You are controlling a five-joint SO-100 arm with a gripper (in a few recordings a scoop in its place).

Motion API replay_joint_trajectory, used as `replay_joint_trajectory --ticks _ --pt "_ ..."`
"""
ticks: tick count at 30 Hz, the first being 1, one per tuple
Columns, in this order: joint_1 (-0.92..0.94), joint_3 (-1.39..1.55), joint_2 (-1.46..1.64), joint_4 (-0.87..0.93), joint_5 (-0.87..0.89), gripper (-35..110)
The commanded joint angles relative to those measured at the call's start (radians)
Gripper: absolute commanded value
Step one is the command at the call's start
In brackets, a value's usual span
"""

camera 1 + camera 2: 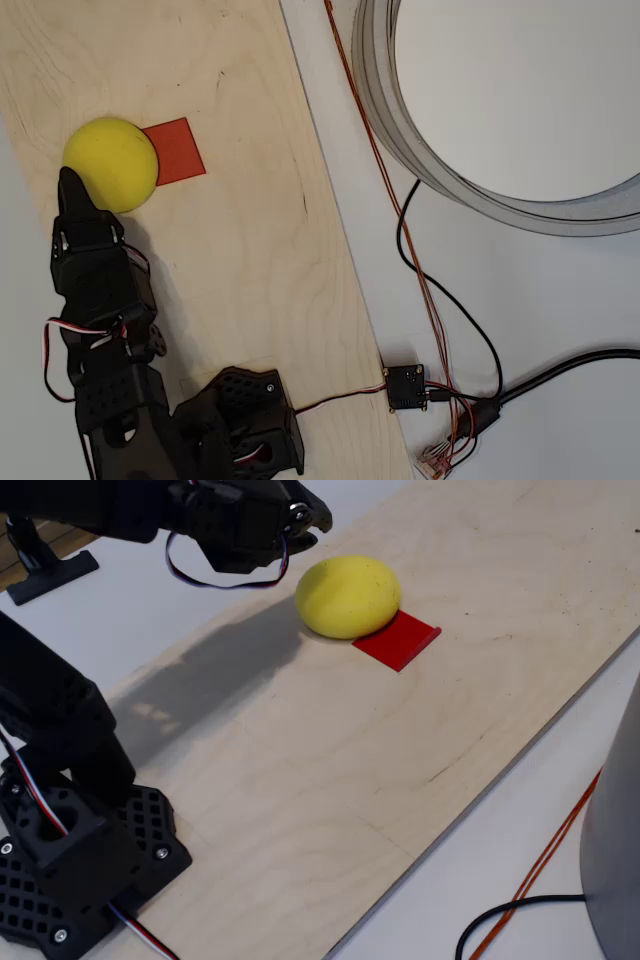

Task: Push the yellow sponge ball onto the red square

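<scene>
Nudging the yellow sponge ball (110,164) toward the red square (176,151), ball already overlapping the patch's near edge.

Ball sits near the long left edge of the wooden board (250,250) in the overhead view, toward its far end, touching the square and covering one corner of it. My pincer (72,185) is raised just clear of the ball's side opposite the square; fingers look drawn together into one point, nothing held between them. Judgement: matte, porous foam, so light and soft. It should dent under the tip and may roll or spring off sideways on the smooth wood. No need to take hold; best contact is low on the side, centred, in line with the patch. Square is thin, flat, smaller than the ball. No brands, labels or readable writing anywhere.
</scene>
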Motion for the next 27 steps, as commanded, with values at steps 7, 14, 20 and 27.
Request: replay_joint_trajectory --ticks 7,14,20,27 --pt "-0.058 0.02 -0.008 -0.02 0.106 5" --pt "-0.063 0.012 -0.127 -0.1 0.163 5" --pt "-0.067 0.005 -0.222 -0.193 0.172 5" --pt "-0.057 -0.003 -0.247 -0.215 0.173 4"
